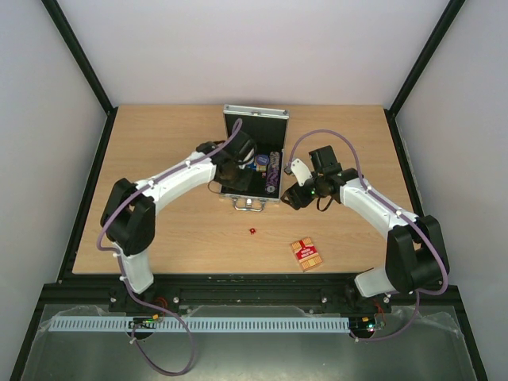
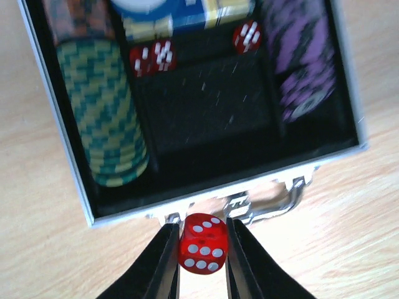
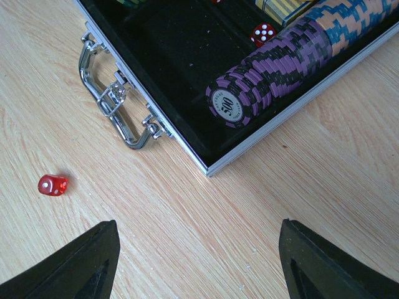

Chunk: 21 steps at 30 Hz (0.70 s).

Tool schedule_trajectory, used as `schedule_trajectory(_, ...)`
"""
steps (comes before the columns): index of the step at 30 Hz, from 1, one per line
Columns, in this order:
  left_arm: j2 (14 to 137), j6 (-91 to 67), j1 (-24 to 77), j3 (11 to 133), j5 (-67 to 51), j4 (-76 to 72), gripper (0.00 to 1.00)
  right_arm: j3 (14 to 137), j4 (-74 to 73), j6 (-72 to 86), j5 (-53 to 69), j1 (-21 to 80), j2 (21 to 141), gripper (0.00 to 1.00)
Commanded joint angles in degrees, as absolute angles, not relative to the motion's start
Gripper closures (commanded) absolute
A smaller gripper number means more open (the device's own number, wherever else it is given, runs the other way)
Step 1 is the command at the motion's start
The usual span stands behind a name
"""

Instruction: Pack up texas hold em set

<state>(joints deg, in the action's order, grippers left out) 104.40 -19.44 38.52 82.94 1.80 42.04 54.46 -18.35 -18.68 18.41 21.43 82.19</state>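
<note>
The silver case (image 1: 274, 119) lies open at the table's middle, with its black interior (image 2: 212, 106) showing. Inside are a green chip row (image 2: 109, 118), a purple chip row (image 3: 274, 62) and three small red dice (image 2: 153, 57). My left gripper (image 2: 202, 249) is shut on a red die (image 2: 203, 243) and holds it above the case's near rim and handle (image 2: 268, 199). My right gripper (image 3: 199, 261) is open and empty over bare wood beside the case's near right corner. Another red die (image 3: 52, 185) lies loose on the table (image 1: 252, 230).
The red card deck (image 1: 306, 254) lies on the table near the front edge, right of the loose die. The case's lid (image 1: 255, 113) stands up at the back. Black frame posts and white walls enclose the table.
</note>
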Motion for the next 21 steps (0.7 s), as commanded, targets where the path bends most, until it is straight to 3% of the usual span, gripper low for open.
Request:
schedule_trajectory(1, 108.45, -21.33, 38.68, 90.54, 3.41, 44.47, 0.82, 53.97, -20.94, -18.90, 19.32, 21.31, 82.88, 0.29)
schedule_trajectory(11, 122.88, -23.91, 38.77, 104.90, 3.30, 44.79, 0.82, 53.96, -20.87, -18.90, 18.08, 21.27, 81.97, 0.29)
schedule_trajectory(21, 130.39, -26.82, 38.25, 108.47, 5.78, 42.03, 0.82, 53.92, -20.81, -19.07, 17.90, 21.27, 81.98, 0.29)
